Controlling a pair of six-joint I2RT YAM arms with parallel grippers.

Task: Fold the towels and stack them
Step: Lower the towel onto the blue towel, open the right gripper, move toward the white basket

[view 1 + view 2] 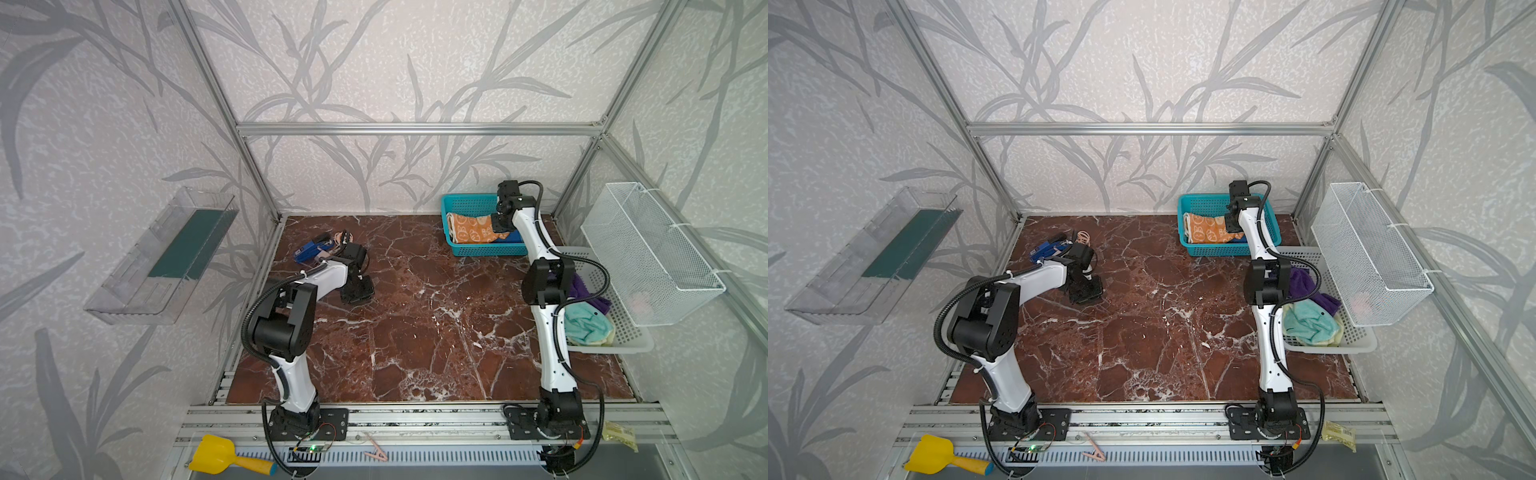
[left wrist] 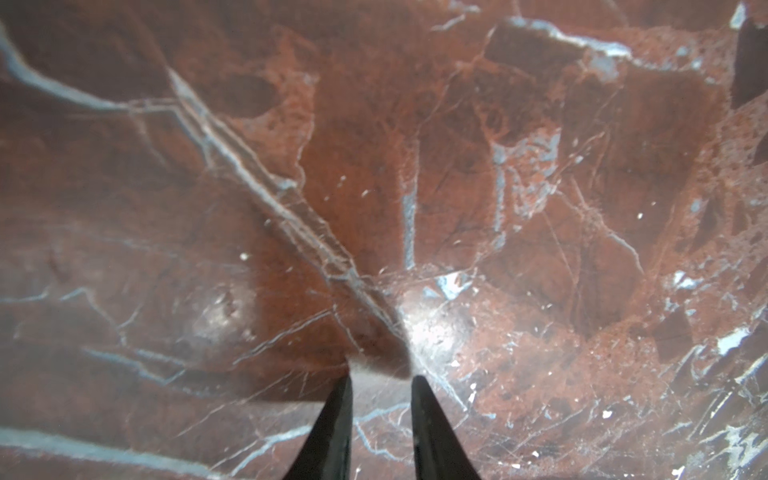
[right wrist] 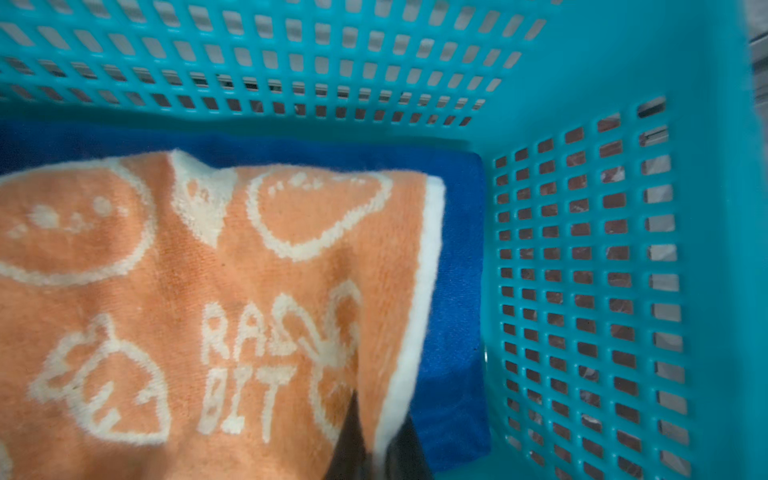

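Towels (image 1: 471, 230): four, all soft terry. Orange rabbit towel (image 3: 208, 291), white bunny outlines and "RABBIT" lettering, white hem, pinched at that hem by the closed right gripper (image 3: 380, 411). Folded royal blue towel (image 3: 453, 291) lies flat beneath it, just beside the fingertips (image 3: 409, 444), both inside one teal perforated plastic basket (image 3: 582, 249). Purple towel (image 1: 1304, 284) and teal-and-yellow towel (image 1: 1308, 322), crumpled, sit in one white perforated basket (image 1: 1329, 348), well in front of that gripper. Left gripper (image 2: 382, 377): jaws slightly parted, empty, over veined red marble tabletop (image 2: 540, 208).

Terry orange towel (image 3: 166, 270), plastic basket (image 3: 710, 249), glossy marble tabletop (image 2: 415, 166)
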